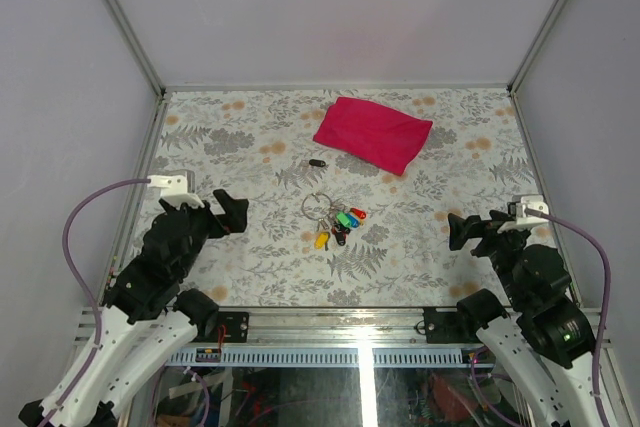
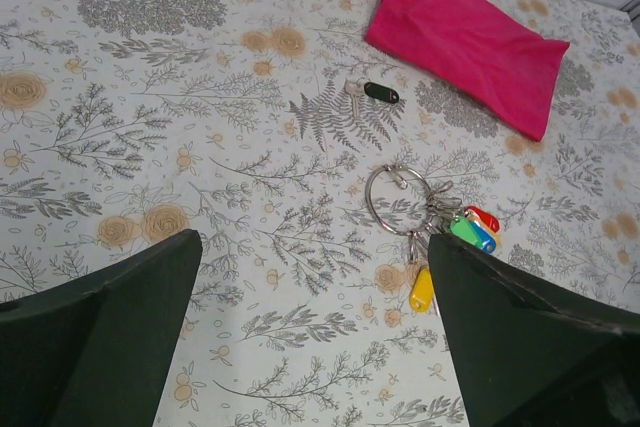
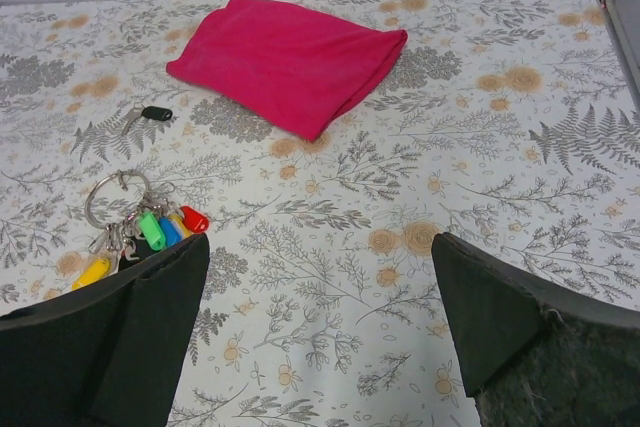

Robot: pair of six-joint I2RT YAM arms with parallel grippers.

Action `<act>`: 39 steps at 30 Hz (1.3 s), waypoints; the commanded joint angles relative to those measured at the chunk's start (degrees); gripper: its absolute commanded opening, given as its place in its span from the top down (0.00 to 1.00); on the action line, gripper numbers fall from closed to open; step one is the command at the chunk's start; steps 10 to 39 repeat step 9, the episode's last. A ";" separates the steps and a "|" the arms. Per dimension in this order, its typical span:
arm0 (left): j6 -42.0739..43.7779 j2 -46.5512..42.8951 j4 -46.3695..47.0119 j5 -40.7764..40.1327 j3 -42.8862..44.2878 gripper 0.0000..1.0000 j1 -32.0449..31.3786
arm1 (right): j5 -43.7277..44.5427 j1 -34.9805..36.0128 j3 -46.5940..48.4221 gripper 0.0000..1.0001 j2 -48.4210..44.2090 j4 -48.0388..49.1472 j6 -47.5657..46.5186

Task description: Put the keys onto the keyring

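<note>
The silver keyring (image 1: 318,206) lies flat mid-table, seen also in the left wrist view (image 2: 398,197) and the right wrist view (image 3: 115,197). A bunch of coloured keys fans from its near right side. Among them are a yellow key (image 1: 322,240) (image 2: 422,289) (image 3: 90,273) and a red key (image 1: 357,213) (image 2: 484,217) (image 3: 194,219). The yellow one is threaded on the ring; I cannot tell whether the red one is. My left gripper (image 1: 215,212) (image 2: 312,242) hovers open to the left of the ring. My right gripper (image 1: 473,227) (image 3: 320,240) hovers open to the right of it. Neither gripper holds anything.
A magenta cloth (image 1: 372,133) (image 2: 465,42) (image 3: 288,60) lies folded at the back. A small black key (image 1: 316,163) (image 2: 380,93) (image 3: 156,113) sits apart between the cloth and the ring. Metal frame rails (image 1: 135,207) border the floral table.
</note>
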 commanded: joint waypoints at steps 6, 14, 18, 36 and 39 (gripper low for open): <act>-0.56 0.35 2.42 -3.51 -0.26 0.00 0.43 | 0.85 -0.31 -0.02 0.01 0.52 2.90 0.03; -1.00 2.54 2.53 -3.58 0.31 0.00 0.42 | 0.55 -0.29 0.00 0.01 1.12 2.99 -0.02; -1.00 2.54 2.53 -3.58 0.31 0.00 0.42 | 0.55 -0.29 0.00 0.01 1.12 2.99 -0.02; -1.00 2.54 2.53 -3.58 0.31 0.00 0.42 | 0.55 -0.29 0.00 0.01 1.12 2.99 -0.02; -1.00 2.54 2.53 -3.58 0.31 0.00 0.42 | 0.55 -0.29 0.00 0.01 1.12 2.99 -0.02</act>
